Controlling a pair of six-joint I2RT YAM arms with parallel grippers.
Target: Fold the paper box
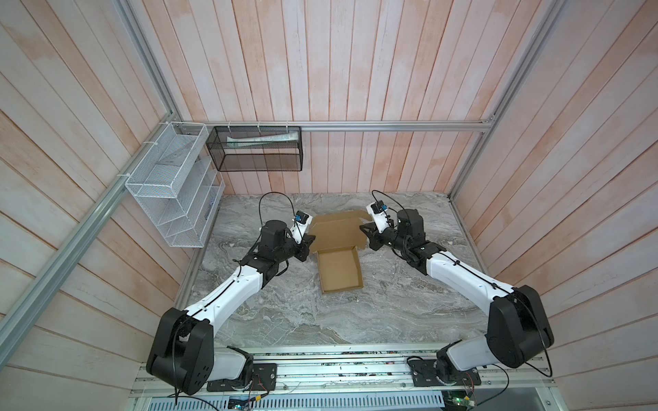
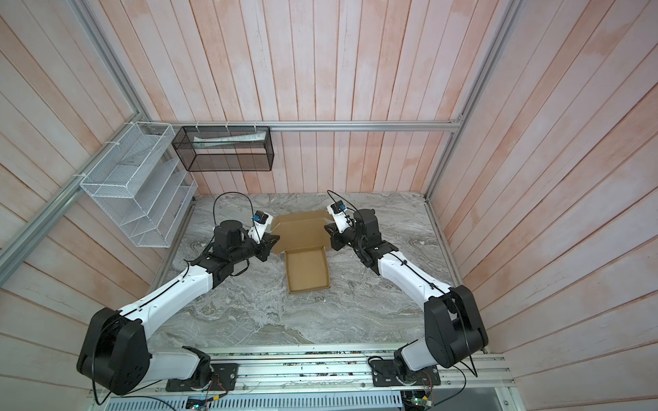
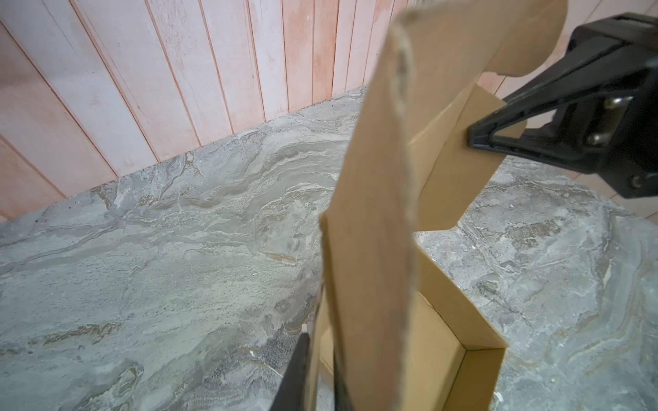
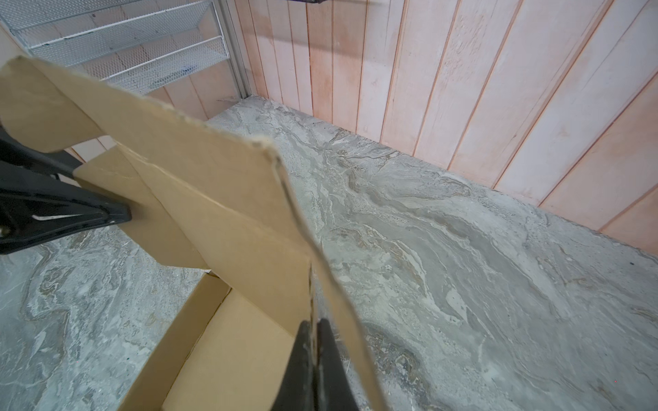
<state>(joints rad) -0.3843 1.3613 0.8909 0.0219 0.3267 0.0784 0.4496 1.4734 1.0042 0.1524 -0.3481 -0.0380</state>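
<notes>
The paper box [image 1: 338, 256] sits in the middle of the grey surface [image 1: 391, 306], between the two arms. Its near half is a little tray [image 1: 341, 279] with low walls standing up. Its lid [image 1: 336, 231] stands tall at the far side of the tray. The right end effector [image 1: 362, 228] is shut tight on the lid's side flap, and the right wrist view shows its fingers [image 4: 302, 356] pinching the thin cardboard edge. The left end effector [image 1: 309, 244] is at the flap on the other side. Its fingers [image 3: 299, 363] stand on both sides of that flap, but I cannot tell if they squeeze it or sit loose. The job now looks like turning both side flaps in and bringing the lid down over the tray. To do it well, both arms should move together at the same speed, so the lid does not twist. The flaps should point inward first, so they slip inside the tray walls and do not bump on top. The pull should go forward and down, not sideways, or the cardboard could bend in the wrong place. Nothing holds the light tray, so a hard push could slide it away.
</notes>
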